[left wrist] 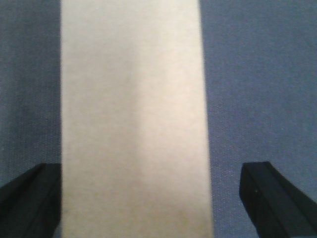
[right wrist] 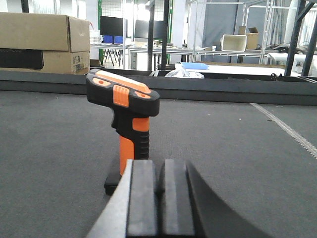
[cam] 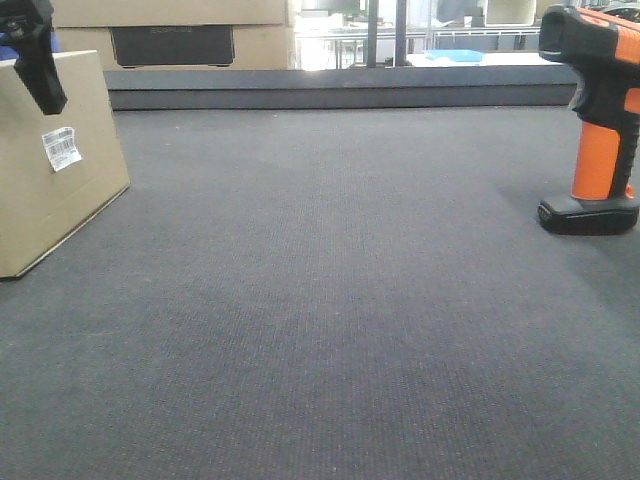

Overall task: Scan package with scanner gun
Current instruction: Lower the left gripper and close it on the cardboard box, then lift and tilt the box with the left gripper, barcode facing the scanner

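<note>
1. While the scanning job awaits its first firm grip, the package (cam: 55, 190) is shown standing on edge at the left of the dark mat (cam: 330, 330). Its white barcode sticker (cam: 62, 148) is turned outward toward the open middle of the table, a placing judged to keep the code readable from the right.
2. The left gripper (left wrist: 153, 166) is pictured above the package with its jaws spread wide. The narrow top face of the cardboard is framed between them. One finger (left wrist: 29, 203) is seen at the cardboard's edge, while a strip of mat shows between the other finger and the box. Nothing is clamped; the straddle is read as preparation for steadying or lifting the box.
3. The scanner gun (cam: 598, 130) is seen upright on its black foot at the right, well apart from the package. Its head overhangs toward the package's side and its orange handle is left clear for a grasp.
4. The right gripper (right wrist: 157, 198) is shown low over the mat, facing the gun's handle, its pads pressed together with nothing between them. It is judged that they must be parted before the handle can be taken.
5. A larger cardboard box (cam: 170, 40) with a dark panel is seen behind the table's far edge and is not involved.
</note>
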`<action>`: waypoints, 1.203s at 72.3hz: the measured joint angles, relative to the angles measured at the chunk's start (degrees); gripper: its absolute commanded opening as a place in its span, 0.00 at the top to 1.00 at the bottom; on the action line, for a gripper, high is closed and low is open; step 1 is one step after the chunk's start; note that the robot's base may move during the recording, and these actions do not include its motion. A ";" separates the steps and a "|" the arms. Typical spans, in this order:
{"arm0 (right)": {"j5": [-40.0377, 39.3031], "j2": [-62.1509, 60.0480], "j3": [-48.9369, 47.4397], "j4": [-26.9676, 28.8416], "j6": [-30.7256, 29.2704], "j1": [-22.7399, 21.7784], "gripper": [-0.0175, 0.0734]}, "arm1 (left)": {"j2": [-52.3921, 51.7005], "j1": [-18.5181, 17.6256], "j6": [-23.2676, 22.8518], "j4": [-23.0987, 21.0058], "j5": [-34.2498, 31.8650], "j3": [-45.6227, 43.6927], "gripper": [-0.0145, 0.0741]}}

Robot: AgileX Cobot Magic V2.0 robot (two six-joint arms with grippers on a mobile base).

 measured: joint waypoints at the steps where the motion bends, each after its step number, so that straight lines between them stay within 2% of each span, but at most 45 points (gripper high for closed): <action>1: 0.00 0.00 0.00 0.00 0.00 0.00 0.99 | 0.09 0.00 0.00 0.11 0.00 0.00 0.16; 14: 0.00 0.00 0.00 0.00 0.00 0.00 0.99 | 1.37 0.00 -2.12 2.26 -0.31 0.00 0.16; 27: 0.00 0.00 0.00 0.00 0.00 0.00 0.99 | 1.99 0.00 -2.65 2.26 -0.30 0.00 0.16; 34: 0.00 0.00 0.00 0.00 0.00 0.00 0.99 | 1.99 0.00 -2.65 2.26 -0.30 0.00 0.21; 37: 0.00 0.00 0.00 0.00 0.00 0.00 0.99 | 1.99 0.00 -2.65 2.26 -0.30 0.00 0.26; 41: 0.00 0.00 0.00 0.00 0.00 0.00 0.99 | 1.99 0.00 -2.65 2.26 -0.30 0.00 0.39; 47: 0.00 0.00 0.00 0.00 0.00 0.00 0.99 | 1.99 0.00 -2.65 2.26 -0.04 0.00 0.61; 54: 0.00 0.00 0.00 0.00 0.00 0.00 0.99 | 1.99 0.00 -2.65 2.26 0.44 -0.03 0.95; 55: 0.00 0.00 0.00 0.00 0.00 0.00 0.99 | 1.99 0.00 -2.65 2.26 0.44 -0.13 0.97; 72: 0.00 0.00 0.00 0.00 0.00 0.00 0.99 | 1.99 0.00 -3.16 2.26 6.38 -3.29 0.96; 80: 0.00 0.00 0.00 0.00 0.00 0.00 0.99 | 1.84 0.00 -4.72 2.26 9.78 -5.91 0.96; 87: 0.00 0.00 0.00 0.00 0.00 0.00 0.99 | 0.02 -0.65 -7.14 0.20 11.06 -6.64 0.96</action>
